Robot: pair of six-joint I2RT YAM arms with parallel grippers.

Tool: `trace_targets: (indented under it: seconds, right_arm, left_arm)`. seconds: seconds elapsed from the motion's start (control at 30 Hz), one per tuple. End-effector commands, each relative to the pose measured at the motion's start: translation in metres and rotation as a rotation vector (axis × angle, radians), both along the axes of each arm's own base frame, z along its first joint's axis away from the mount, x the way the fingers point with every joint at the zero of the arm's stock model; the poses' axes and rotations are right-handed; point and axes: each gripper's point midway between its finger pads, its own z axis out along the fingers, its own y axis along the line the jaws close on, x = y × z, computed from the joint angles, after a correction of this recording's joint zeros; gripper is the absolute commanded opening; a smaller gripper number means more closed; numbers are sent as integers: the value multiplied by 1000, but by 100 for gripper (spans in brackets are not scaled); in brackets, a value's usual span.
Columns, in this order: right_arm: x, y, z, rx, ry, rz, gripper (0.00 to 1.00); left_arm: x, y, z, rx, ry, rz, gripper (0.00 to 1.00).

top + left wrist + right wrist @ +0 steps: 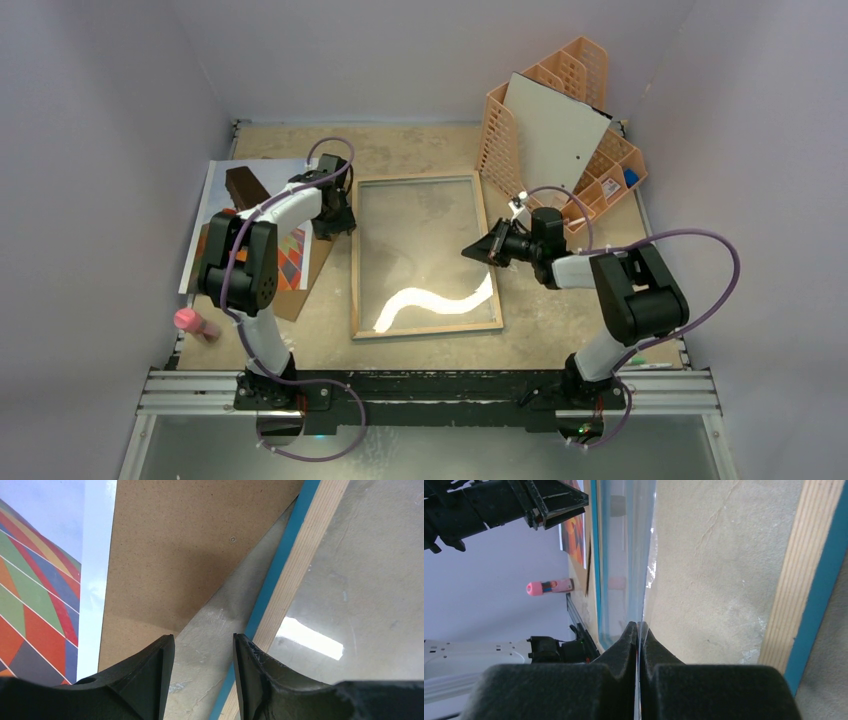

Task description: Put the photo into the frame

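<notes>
2 pincers working: right pincer [638, 630] clenching pane [624, 555] edge at frame [356, 260]; left pincer [204, 642] hanging released beside backing [175, 555]. Probably next: grabbing photo [35, 585].

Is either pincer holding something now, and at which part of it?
The right pincer is shut on the edge of the clear glass pane. The left pincer is open and holds nothing.

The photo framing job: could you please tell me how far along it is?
Done: the backing lies outside the frame. In hand: the right pincer pinches the clear pane at its edge; the left pincer hangs open. Left: the photo, lying outside, must go in.
</notes>
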Motion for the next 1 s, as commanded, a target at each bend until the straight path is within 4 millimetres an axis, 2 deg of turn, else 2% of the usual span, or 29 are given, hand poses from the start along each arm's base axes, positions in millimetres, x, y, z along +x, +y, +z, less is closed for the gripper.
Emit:
trace_targets:
  seconds: [0.0,0.23,0.53,0.97]
  right_arm:
    - [4,-2,-3,-2,-11,-30,0]
    - [9,2,0,20,-56,-9,0]
    - [0,7,32,77,-236,62,0]
    - [-11,8,43,121,-302,99,0]
  left_arm:
    - [13,-2,8,-24,-42,20,49]
    - [12,-1,7,-21,-39,18,49]
    - [12,-1,6,-17,-34,19,49]
    - [12,-1,2,-16,-25,21,49]
